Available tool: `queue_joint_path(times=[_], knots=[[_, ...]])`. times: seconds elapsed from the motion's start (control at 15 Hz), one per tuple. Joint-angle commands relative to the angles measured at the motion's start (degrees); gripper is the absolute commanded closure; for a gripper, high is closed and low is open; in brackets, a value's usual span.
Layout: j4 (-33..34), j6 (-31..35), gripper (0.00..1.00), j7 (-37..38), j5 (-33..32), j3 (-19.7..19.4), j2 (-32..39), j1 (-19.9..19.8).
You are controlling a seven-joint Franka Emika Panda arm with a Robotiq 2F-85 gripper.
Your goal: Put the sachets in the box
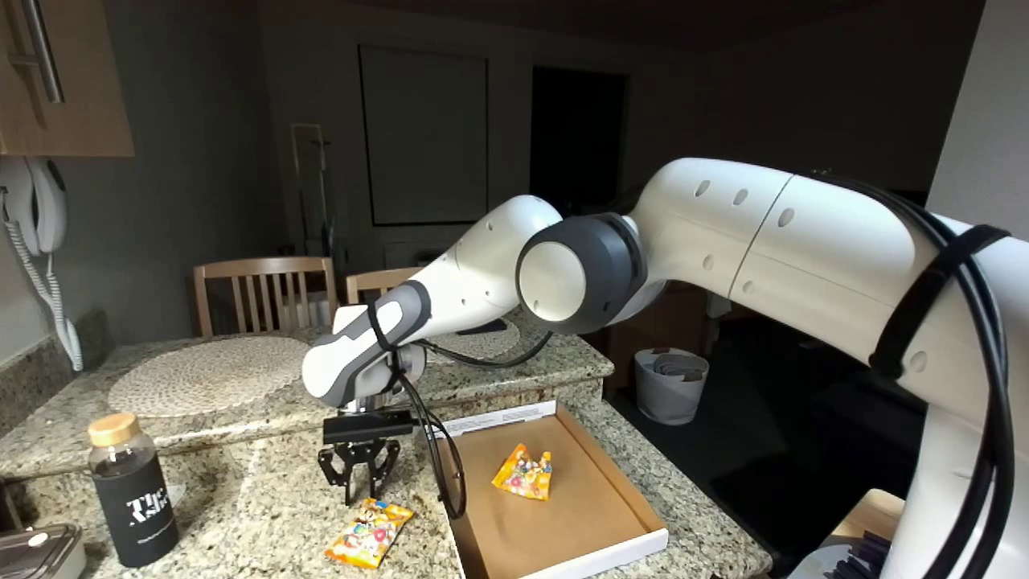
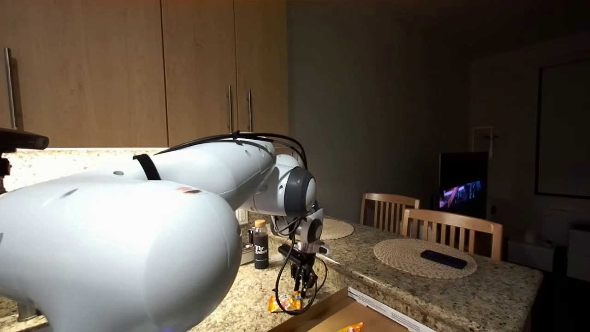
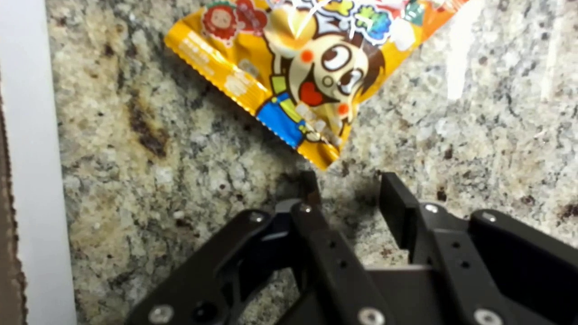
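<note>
Gripper (image 3: 349,178) stood with jaws parted partway, holding nothing, and one sachet (image 3: 311,76) lay on the counter (image 3: 135,203) beside the box (image 1: 579,519), just beyond the tips in wrist view, near corner toward their gap, long axis oblique.

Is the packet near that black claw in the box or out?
Out: the packet lies on the speckled counter beside the box, outside its white rim.

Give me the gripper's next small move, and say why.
Probably ease the open gripper toward the loose sachet on the counter: in the wrist view the jaws stand apart with nothing between them, and the loose sachet's nearest corner lies just beyond the gap. The other sachet is already in the box.
</note>
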Motion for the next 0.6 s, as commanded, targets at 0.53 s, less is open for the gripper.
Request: queue_joint_path(times=[0.53], knots=[[-4.41, 4.23, 0.03, 7.13, -0.03, -2.68, -1.28, 1.54]])
